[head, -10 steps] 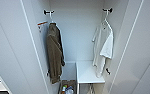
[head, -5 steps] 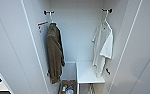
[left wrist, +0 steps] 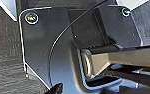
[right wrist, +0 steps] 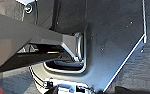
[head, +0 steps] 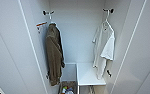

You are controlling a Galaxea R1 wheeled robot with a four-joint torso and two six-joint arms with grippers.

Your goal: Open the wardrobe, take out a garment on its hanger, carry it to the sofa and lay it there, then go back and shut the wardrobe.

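Both wardrobe (head: 13, 50) doors stand open, same as before; the garment (head: 104, 50) hangs on its hanger (head: 106, 21) at the right, jacket (head: 54, 56) left. Can't tell either gripper's state

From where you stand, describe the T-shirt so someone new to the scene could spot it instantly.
Look into the open white wardrobe: two garments hang inside from dark hooks. The T-shirt hangs on the right side on a slim white hanger, above a white shelf. It is white, thin and short-sleeved, unlike the olive-brown long-sleeved jacket hanging on the left.
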